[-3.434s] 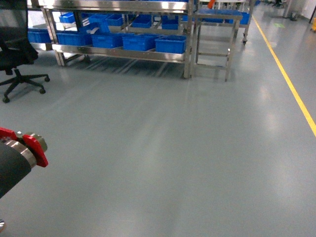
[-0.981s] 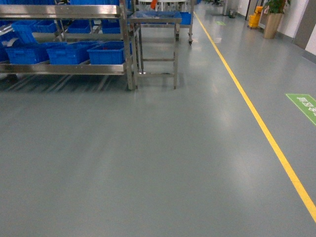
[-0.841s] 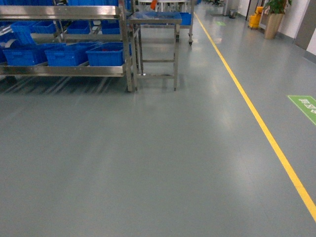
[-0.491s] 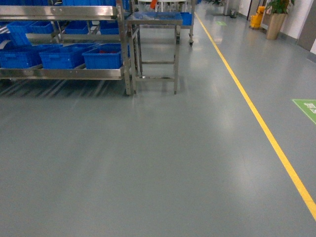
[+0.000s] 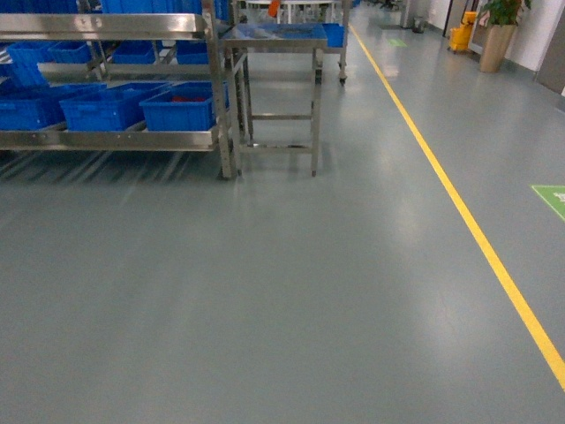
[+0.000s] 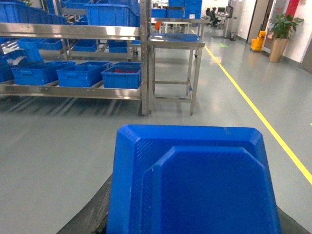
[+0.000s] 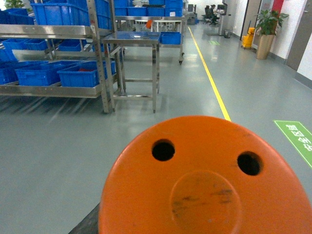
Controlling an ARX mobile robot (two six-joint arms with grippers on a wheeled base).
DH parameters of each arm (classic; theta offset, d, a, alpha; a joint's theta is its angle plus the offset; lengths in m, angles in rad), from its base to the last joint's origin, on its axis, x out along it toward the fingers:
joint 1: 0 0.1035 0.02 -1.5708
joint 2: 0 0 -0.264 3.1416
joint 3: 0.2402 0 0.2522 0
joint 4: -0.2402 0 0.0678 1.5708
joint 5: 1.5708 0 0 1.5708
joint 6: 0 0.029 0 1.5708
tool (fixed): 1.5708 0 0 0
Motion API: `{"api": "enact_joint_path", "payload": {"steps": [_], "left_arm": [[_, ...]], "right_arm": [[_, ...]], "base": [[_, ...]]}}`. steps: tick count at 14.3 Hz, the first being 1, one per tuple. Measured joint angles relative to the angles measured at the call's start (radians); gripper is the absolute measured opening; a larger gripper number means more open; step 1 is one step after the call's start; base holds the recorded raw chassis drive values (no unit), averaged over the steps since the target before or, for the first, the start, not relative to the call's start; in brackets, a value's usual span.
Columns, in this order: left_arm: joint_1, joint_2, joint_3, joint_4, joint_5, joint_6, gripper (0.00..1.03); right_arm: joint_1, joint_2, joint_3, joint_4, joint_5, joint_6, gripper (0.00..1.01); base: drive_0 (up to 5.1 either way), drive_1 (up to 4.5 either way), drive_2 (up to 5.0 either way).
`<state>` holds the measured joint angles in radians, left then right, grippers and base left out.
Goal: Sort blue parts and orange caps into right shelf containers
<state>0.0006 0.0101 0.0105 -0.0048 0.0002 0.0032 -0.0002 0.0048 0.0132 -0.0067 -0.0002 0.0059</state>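
A blue part [image 6: 195, 185] with bevelled corners fills the lower half of the left wrist view, held up above the floor. My left gripper is shut on it, its fingers hidden behind the part. An orange cap [image 7: 204, 185], round with two holes, fills the lower right wrist view; my right gripper is shut on it, fingers hidden too. The steel shelf [image 5: 115, 26] with blue containers [image 5: 181, 108] stands far ahead on the left. Neither gripper shows in the head view.
A small steel table [image 5: 274, 35] stands against the shelf's right end. A yellow floor line [image 5: 468, 221] runs along the right, with a green floor mark [image 5: 552, 196] beyond it. A potted plant [image 5: 499, 35] and yellow bucket [image 5: 459, 35] stand far back.
In the head view the shelf and table have drifted left and lower, and the green floor mark has slid towards the right edge. The arm seen earlier at lower left is out of view.
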Motion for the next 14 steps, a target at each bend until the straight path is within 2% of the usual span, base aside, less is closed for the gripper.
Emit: {"api": "enact_joint_path", "payload": {"steps": [14], "left_arm": [[0.000,0.000,0.000,-0.003,0.000,0.000,0.43]], "right_arm": [[0.000,0.000,0.000,0.000,0.000,0.000,0.44]], "base": [[0.0,4.32,-4.3]]}}
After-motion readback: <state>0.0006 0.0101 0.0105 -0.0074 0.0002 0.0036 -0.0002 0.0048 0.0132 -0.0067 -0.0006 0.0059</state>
